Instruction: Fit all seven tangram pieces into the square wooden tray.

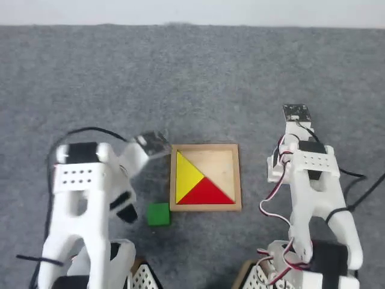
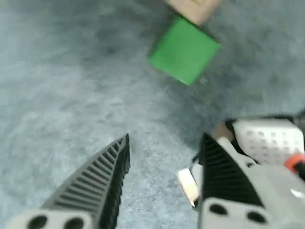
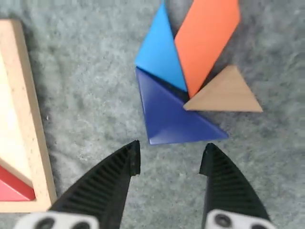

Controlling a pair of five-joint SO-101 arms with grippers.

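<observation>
Grey cloth covers the desk (image 1: 180, 78), where the tray (image 1: 205, 207) holds a yellow triangle (image 1: 187, 174) at its left and a red triangle (image 1: 206, 192) at its near side, the two meeting along one edge. My left pincer (image 2: 166, 143) hangs spread over bare desk near the green square (image 2: 185, 50), which lies just off the tray's near-left corner. My right pincer (image 3: 171, 148) is spread too, just short of a touching cluster: dark blue triangle (image 3: 167, 112), light blue triangle (image 3: 159, 47), orange parallelogram (image 3: 207, 38), tan triangle (image 3: 226, 93).
</observation>
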